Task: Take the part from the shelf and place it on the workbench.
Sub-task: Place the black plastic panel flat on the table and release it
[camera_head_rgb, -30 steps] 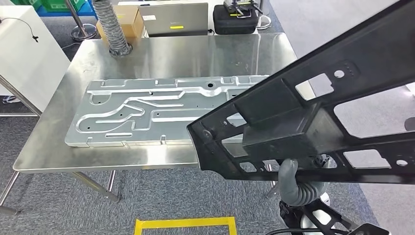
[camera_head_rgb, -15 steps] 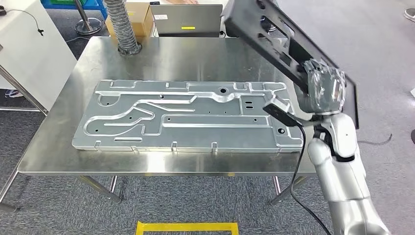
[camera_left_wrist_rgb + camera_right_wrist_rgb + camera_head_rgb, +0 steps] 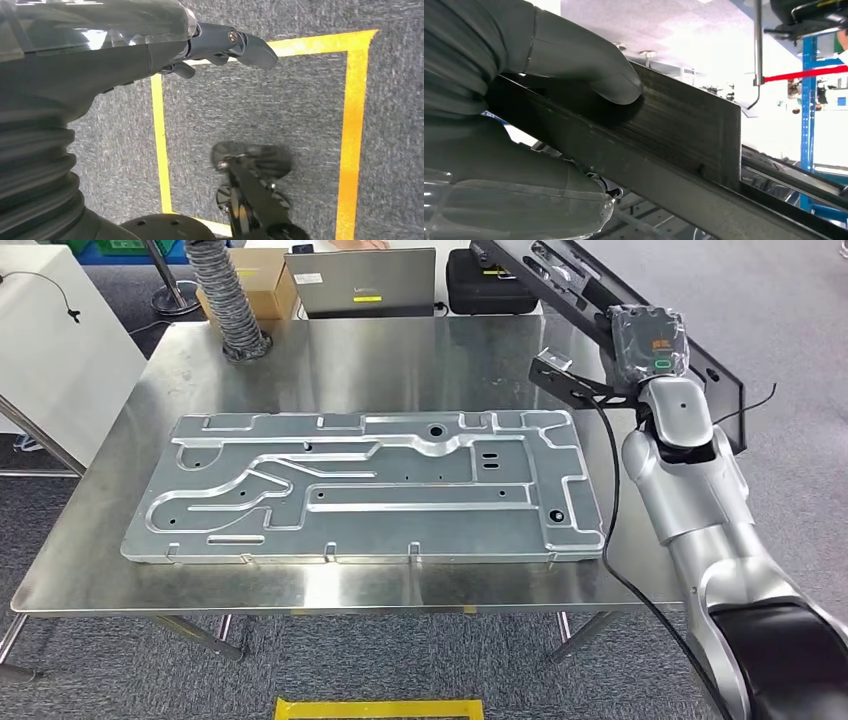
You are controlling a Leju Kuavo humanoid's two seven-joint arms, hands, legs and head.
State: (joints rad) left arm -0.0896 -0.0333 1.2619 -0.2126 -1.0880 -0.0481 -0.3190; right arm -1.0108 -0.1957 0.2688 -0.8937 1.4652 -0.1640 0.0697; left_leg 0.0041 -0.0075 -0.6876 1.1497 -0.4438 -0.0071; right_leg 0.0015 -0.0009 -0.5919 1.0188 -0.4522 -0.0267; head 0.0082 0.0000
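Note:
A long black plastic frame part (image 3: pixel 570 285) with cut-outs hangs tilted over the far right corner of the steel workbench (image 3: pixel 330 360). My right hand (image 3: pixel 652 340) grips it from the right side, above the table's right edge. In the right wrist view the thick grey thumb (image 3: pixel 609 75) presses on the black part (image 3: pixel 674 130) and the fingers wrap under it. My left hand (image 3: pixel 220 42) hangs over grey carpet, fingers apart and holding nothing.
A large embossed aluminium panel (image 3: pixel 360 485) lies flat across most of the workbench. A ribbed grey hose (image 3: pixel 225 300) stands at the far left corner. Behind the table are a laptop (image 3: pixel 360 280), a cardboard box (image 3: pixel 265 280) and a black case (image 3: pixel 490 290). Yellow floor tape (image 3: pixel 380 708) marks the near side.
The whole view has shifted as the camera moved. My right arm has carried the black part from close in front of the camera out, now over the table's far right corner.

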